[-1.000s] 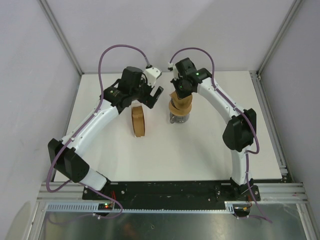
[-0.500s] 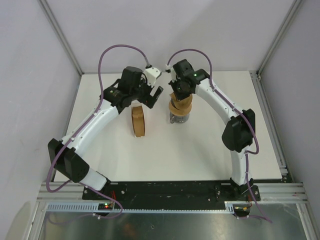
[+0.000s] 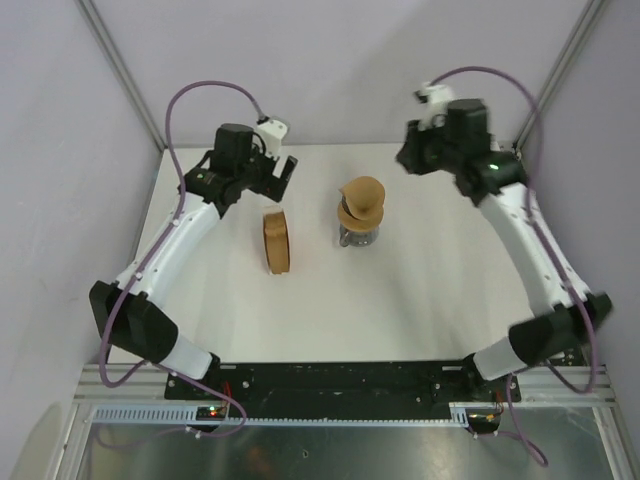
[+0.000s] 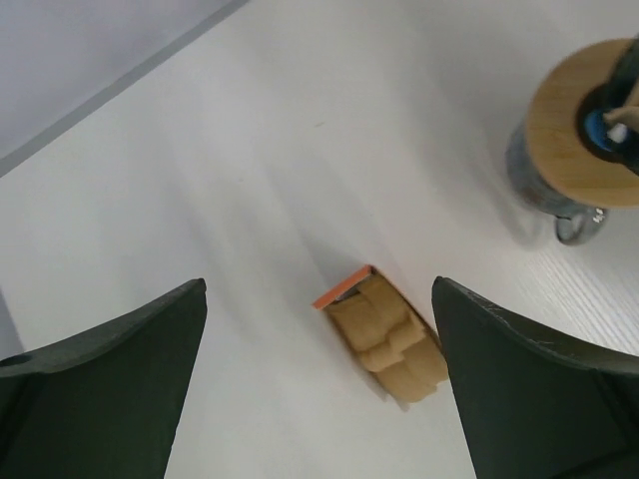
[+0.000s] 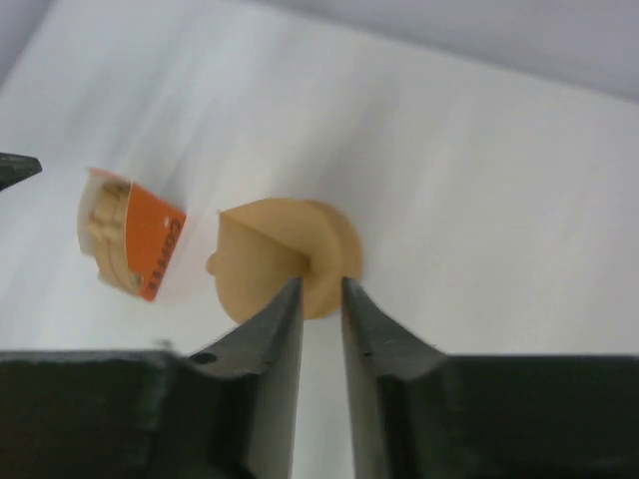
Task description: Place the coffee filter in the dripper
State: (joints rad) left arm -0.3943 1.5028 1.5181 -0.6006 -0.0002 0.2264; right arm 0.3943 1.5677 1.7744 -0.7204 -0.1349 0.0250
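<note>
The thin brown paper coffee filter [image 3: 363, 193] sits point-down in the mouth of the blue ribbed cone dripper with its tan wooden collar [image 3: 357, 217], on the clear glass jug [image 3: 358, 238] near the middle of the white counter's [image 3: 420, 300] far edge. It looks perched rather high, so it may need pressing in (hard to judge from above). The left gripper [image 4: 319, 287], toward the far-left corner, gapes wide and empty; the right gripper [image 5: 321, 289], toward the far-right corner, shows only a slit and grips nothing.
</note>
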